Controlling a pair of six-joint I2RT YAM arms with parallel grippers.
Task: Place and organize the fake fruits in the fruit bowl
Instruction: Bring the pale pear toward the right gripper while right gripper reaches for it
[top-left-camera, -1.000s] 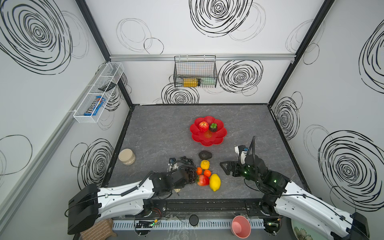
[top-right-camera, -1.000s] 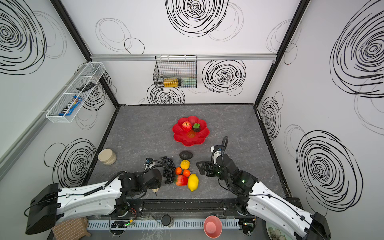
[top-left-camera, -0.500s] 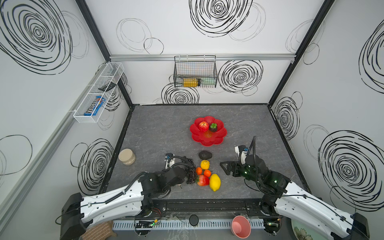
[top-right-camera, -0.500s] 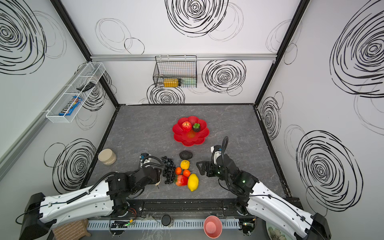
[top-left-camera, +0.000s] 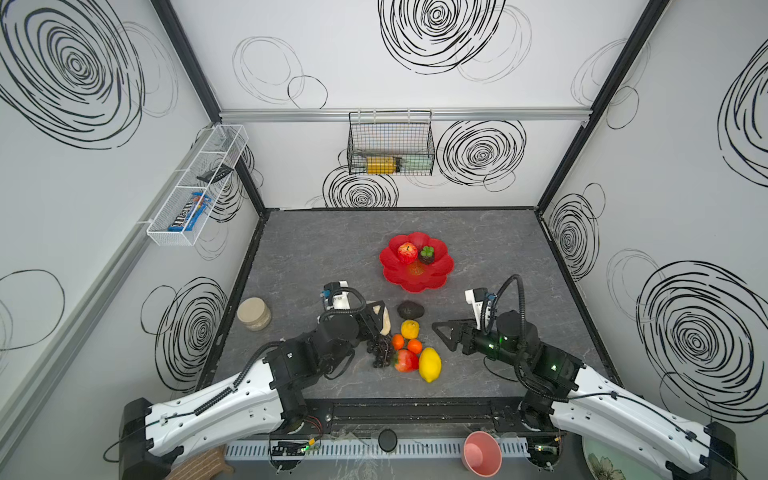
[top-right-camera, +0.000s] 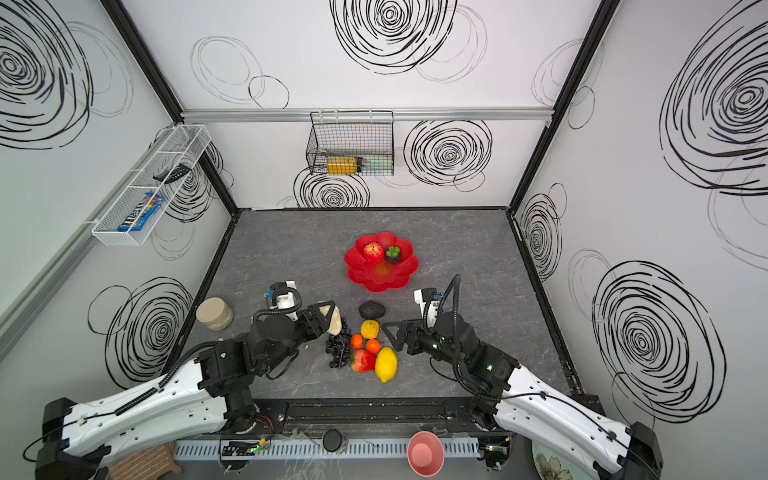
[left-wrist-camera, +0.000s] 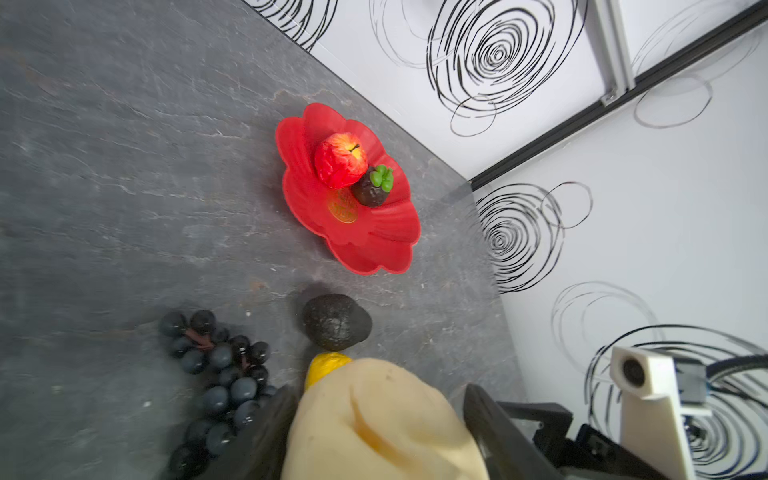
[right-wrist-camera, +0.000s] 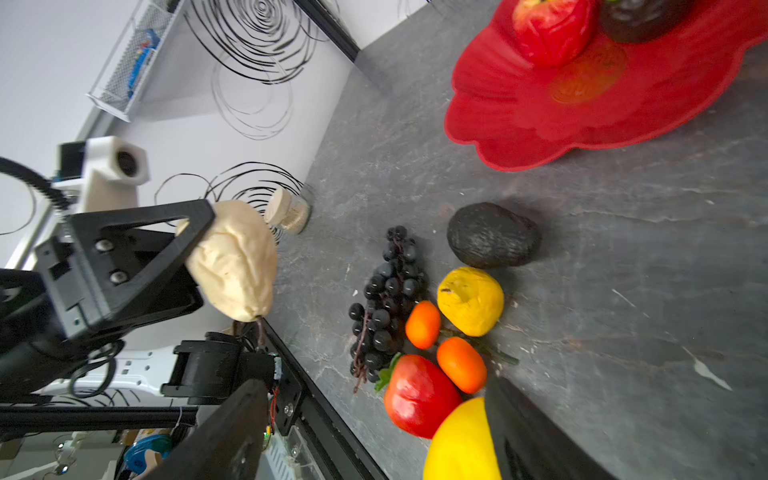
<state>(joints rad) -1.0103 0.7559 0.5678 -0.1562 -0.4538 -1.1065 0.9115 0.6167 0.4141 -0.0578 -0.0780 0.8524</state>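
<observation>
My left gripper (top-left-camera: 380, 318) (left-wrist-camera: 374, 432) is shut on the cream wrinkled fruit (top-left-camera: 386, 323) (right-wrist-camera: 232, 262) and holds it above the table beside the dark grape bunch (top-left-camera: 382, 352). The red fruit bowl (top-left-camera: 415, 279) (left-wrist-camera: 374, 245) holds the red apple (top-left-camera: 408, 252) and the mangosteen (top-left-camera: 427, 254). On the table lie the avocado (top-left-camera: 410, 309), a small lemon (top-left-camera: 410, 329), two oranges (top-left-camera: 397, 341), a smooth red fruit with green leaves and a large lemon (top-left-camera: 429, 364). My right gripper (top-left-camera: 442, 332) (right-wrist-camera: 374, 436) stands open, with the large lemon (right-wrist-camera: 461, 444) by one finger.
A tan-lidded jar (top-left-camera: 254, 313) stands at the table's left edge. A pink cup (top-left-camera: 482, 453) and a pale green plate (top-left-camera: 598, 461) sit below the front rail. A wire basket (top-left-camera: 390, 143) hangs on the back wall and a white shelf (top-left-camera: 195, 187) on the left wall.
My left gripper has risen from beside the grapes and moved toward the far side with the cream fruit in it. The right gripper has barely moved and its jaws have narrowed a little.
</observation>
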